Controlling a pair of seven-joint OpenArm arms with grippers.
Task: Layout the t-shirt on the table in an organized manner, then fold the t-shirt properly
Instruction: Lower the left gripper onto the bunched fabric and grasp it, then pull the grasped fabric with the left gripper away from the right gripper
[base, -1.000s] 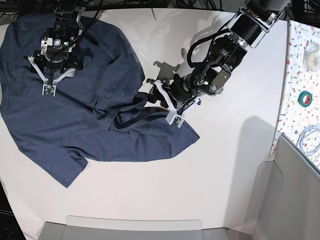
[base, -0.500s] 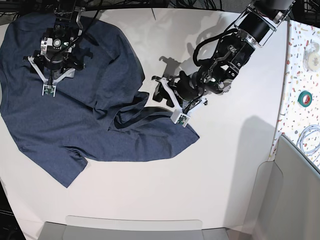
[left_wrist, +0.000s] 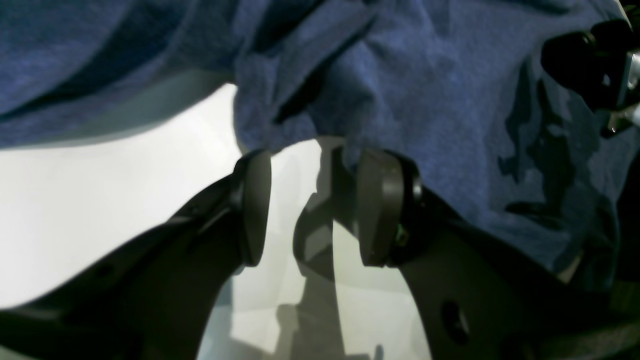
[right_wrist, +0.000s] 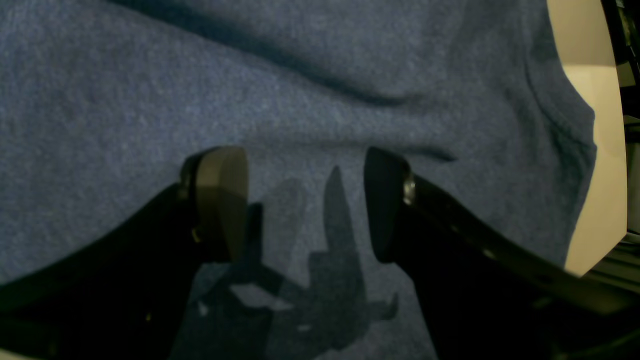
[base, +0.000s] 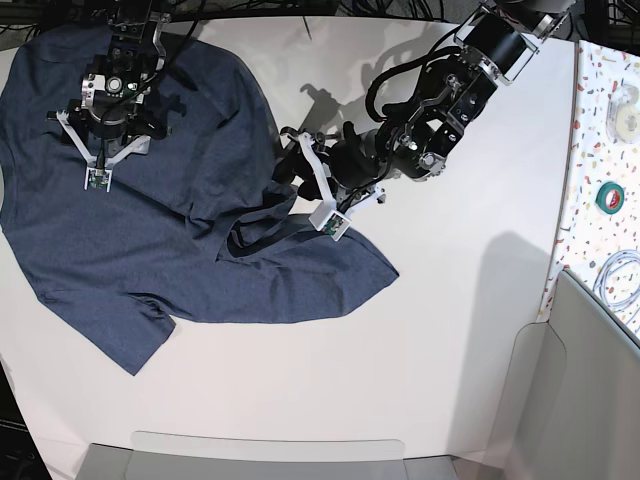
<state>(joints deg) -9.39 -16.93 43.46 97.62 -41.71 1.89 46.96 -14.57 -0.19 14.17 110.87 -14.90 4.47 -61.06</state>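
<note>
T-shirt (base: 150, 230) rumpled, lettering unseen, collar hidden

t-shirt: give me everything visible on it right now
The t-shirt is dark navy heathered cloth, lying crumpled on the white table, not yet flat. One short sleeve points to the near-left; rumpled folds bunch near its right edge beside the open left gripper. The open right gripper hangs over its upper part. No lettering shows.
</note>
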